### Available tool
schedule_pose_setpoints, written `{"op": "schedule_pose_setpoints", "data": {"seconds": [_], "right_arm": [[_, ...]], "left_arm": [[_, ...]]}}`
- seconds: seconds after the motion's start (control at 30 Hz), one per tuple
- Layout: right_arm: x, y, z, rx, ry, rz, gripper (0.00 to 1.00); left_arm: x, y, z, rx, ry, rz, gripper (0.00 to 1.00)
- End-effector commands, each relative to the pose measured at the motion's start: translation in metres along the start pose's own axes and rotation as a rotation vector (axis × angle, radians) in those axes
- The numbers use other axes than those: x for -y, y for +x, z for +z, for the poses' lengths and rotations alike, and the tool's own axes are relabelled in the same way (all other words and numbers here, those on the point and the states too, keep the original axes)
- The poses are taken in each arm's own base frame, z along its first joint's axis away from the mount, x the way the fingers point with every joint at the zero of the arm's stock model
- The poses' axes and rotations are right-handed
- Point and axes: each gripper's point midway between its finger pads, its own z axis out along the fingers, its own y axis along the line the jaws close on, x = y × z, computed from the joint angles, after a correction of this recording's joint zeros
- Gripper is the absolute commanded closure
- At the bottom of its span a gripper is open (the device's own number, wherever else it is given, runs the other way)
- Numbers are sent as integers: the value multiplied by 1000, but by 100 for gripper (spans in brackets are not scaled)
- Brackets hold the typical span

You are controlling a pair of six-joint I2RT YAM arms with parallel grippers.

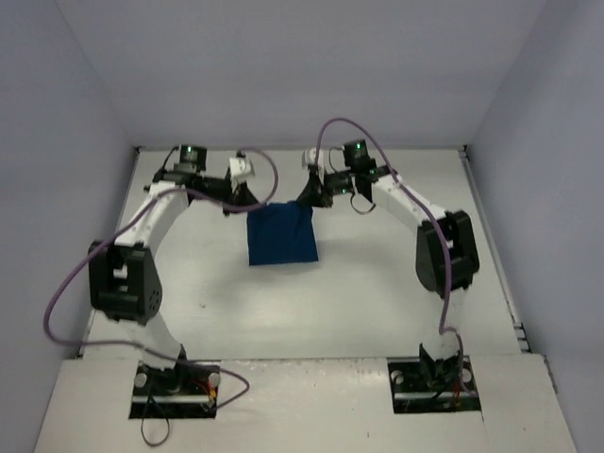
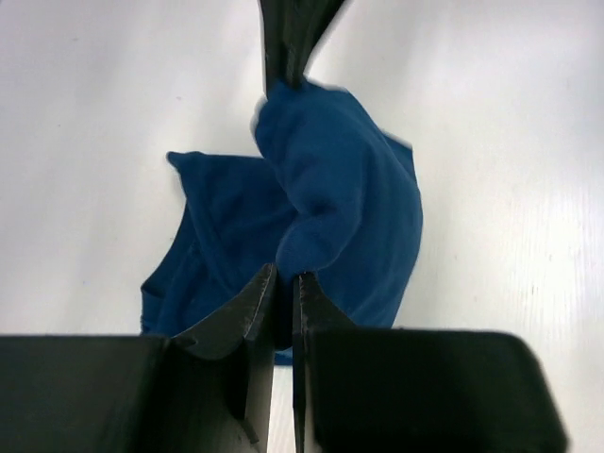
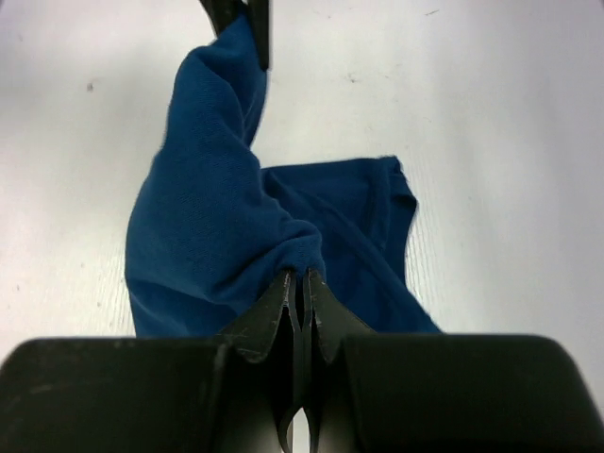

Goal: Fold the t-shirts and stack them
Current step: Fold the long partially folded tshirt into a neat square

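The navy blue t-shirt [image 1: 281,238] lies in the middle of the white table as a short, folded rectangle, plain blue side up; no print shows. My left gripper [image 1: 257,202] is shut on its far left corner, seen close in the left wrist view [image 2: 285,278], with a bunch of blue cloth [image 2: 349,189] pinched between the jaws. My right gripper [image 1: 306,198] is shut on the far right corner, also seen in the right wrist view [image 3: 300,278], where the cloth [image 3: 208,217] hangs lifted. Each wrist view shows the other gripper's fingers at the cloth's far end.
The white table [image 1: 396,283] is walled at the back and on both sides. Both arms reach far out over it, with purple cables [image 1: 260,165] looping above them. The arm bases [image 1: 175,387] sit at the near edge.
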Motion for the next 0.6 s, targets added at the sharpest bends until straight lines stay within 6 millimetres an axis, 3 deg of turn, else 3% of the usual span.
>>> {"op": "schedule_pose_setpoints", "data": {"seconds": [0.0, 0.13, 0.3, 0.4, 0.57], "right_arm": [[16, -20, 11, 135, -135, 188, 99], [42, 7, 24, 137, -157, 345, 97], [65, 46, 22, 126, -131, 485, 100], [72, 61, 9, 120, -93, 511, 100], [76, 70, -14, 117, -42, 509, 100]], "left_arm": [[-38, -24, 6, 134, 78, -213, 100], [-70, 10, 19, 123, 83, -353, 99], [-111, 66, 27, 78, 31, -513, 98], [-131, 74, 27, 60, -16, -513, 98], [-148, 56, 26, 70, -48, -451, 93]]}}
